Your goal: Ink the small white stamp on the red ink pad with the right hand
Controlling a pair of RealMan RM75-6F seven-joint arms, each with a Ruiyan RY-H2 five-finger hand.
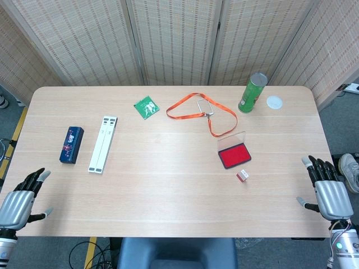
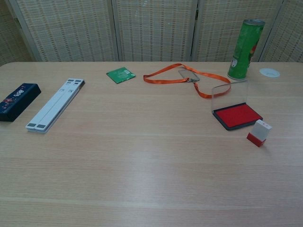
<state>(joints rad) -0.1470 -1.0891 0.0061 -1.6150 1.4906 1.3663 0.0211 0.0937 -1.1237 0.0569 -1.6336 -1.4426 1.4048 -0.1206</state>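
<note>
The small white stamp with a red base stands on the table just in front of the red ink pad, whose clear lid stands open behind it. My right hand hovers at the table's right edge, fingers spread and empty, well to the right of the stamp. My left hand hovers at the front left edge, also spread and empty. Neither hand shows in the chest view.
A green can and a white lid stand at the back right. An orange lanyard, a green packet, a white folding stand and a dark blue box lie further left.
</note>
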